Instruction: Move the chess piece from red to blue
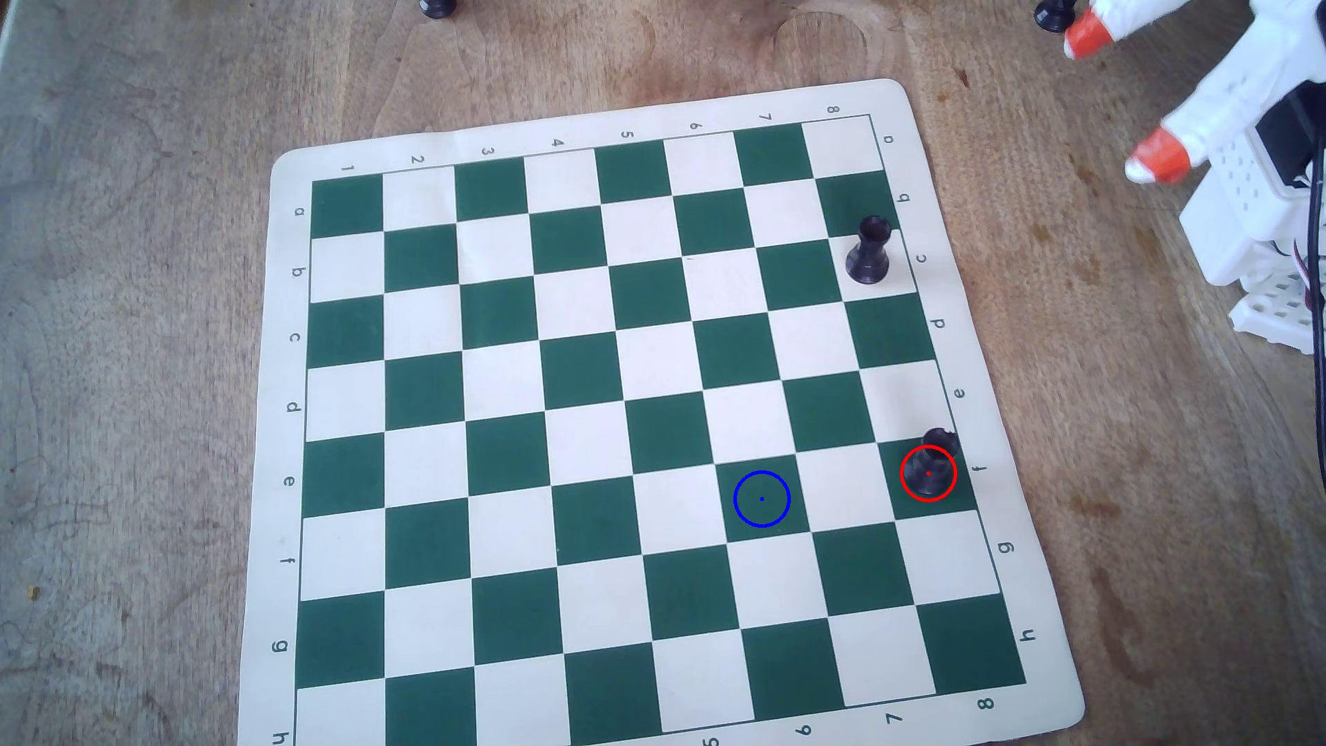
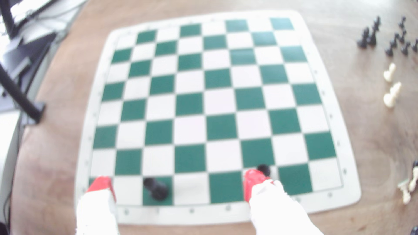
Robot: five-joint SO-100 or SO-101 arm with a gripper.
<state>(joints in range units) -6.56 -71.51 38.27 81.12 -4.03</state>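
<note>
Chess piece [image 1: 930, 470] first: it stands upright on a green square in the board's right-hand column in the overhead view, its round base inside the red circle [image 1: 902, 470], its cup-like top leaning up-screen only through the camera's angle. Reading that view from left to right, the chessboard [image 1: 287, 430] fills the middle of the wooden worktop [image 1: 143, 359]; the blue circle [image 1: 735, 498] sits on an empty green square two columns to the left of the red one and a touch lower; then comes the marked piece; a second black piece [image 1: 869, 251] of the same shape stands on a white square higher up the same column; and off the board, in the top right corner, hang the fingers [image 1: 1121, 100]. They are spread wide and hold nothing, their orange tips pointing left toward the board. So the piece lies well down-screen and somewhat left of the fingers, with the twin between the two and nearer to them. In the blurred wrist view the piece [image 2: 156, 188] shows between the two red-tipped fingers, closer to the left finger [image 2: 100, 184], while the twin [image 2: 264, 169] peeks out just beyond the right fingertip [image 2: 254, 180]. The piece's long axis is vertical, so I judge the coming reach must pass the twin and settle around the narrow waist of the farther piece.
</note>
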